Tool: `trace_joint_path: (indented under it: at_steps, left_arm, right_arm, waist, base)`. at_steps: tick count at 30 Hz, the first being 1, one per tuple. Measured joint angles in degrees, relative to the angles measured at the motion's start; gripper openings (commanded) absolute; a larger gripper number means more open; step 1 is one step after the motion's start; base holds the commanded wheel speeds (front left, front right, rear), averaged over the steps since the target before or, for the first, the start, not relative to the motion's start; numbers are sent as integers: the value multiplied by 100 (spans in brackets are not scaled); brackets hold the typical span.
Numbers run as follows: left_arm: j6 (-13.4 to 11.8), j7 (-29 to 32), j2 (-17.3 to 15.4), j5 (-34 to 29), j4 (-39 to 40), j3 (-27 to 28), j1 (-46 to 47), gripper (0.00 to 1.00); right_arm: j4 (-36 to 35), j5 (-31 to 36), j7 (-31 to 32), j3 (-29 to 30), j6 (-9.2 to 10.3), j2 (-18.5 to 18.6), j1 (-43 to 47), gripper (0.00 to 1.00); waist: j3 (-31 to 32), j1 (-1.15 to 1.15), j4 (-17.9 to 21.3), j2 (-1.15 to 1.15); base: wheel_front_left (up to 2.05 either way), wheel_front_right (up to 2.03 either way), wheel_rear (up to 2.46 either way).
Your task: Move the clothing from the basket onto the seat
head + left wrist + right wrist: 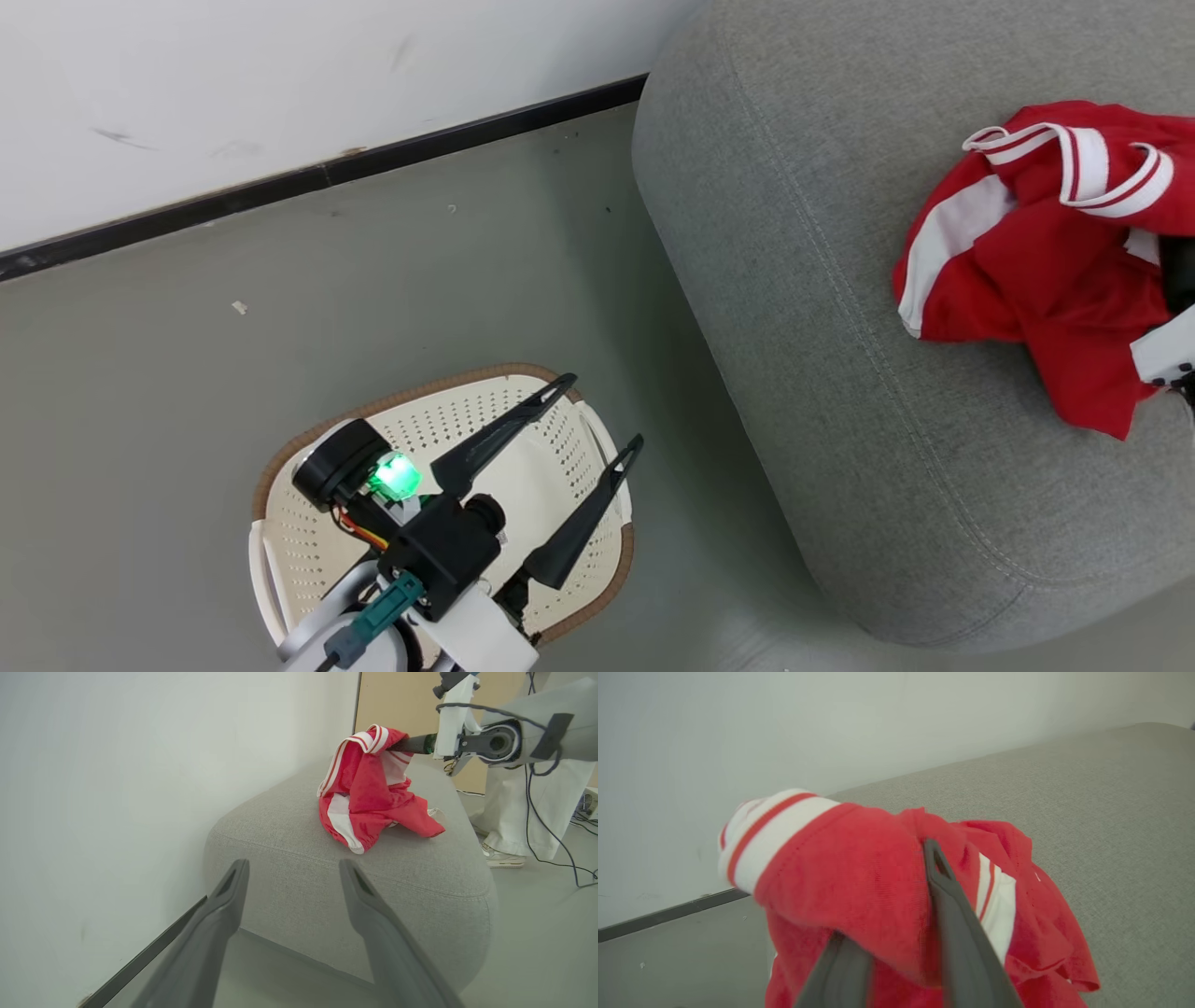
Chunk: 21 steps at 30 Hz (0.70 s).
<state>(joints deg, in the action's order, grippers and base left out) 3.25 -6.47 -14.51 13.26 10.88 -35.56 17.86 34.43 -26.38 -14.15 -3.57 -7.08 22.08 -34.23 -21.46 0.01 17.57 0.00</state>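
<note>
The red clothing with white stripes lies bunched on the grey seat, near its right side. My right gripper is shut on the clothing, one finger buried in the fabric. From the left wrist view the same gripper holds the top of the clothing up off the seat. The cream basket with a brown rim stands on the floor at the lower left; what shows of its inside is bare. My left gripper hangs open over it, holding nothing.
A white wall with a dark baseboard runs behind the basket and the seat. A person's legs in pale trousers and a shoe stand past the seat's far end, with dark cables on the floor.
</note>
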Motion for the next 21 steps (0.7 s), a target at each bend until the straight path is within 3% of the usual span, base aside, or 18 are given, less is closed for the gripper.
trace_joint_path:
  at_steps: [1,2,4,21]
  left_arm:
    - [0,0,-30,1,-49,16,0,100]
    - [0,0,-36,4,-88,35,0,100]
    - [0,-10,-34,35,-156,71,0,100]
    - [-1,-178,-58,247,-483,289,-97,100]
  right_arm:
    - [9,0,0,0,0,-31,12,48]
    - [11,0,-1,4,0,-40,37,62]
    - [45,-1,-4,62,0,-38,171,100]
    - [-809,121,-5,638,0,-53,1218,100]
  waist:
    - [1,0,24,0]
    - [5,0,47,0]
    - [28,0,101,0]
    - [321,0,335,0]
  base:
    - [0,0,0]
    - [0,0,0]
    - [0,0,0]
    - [0,0,0]
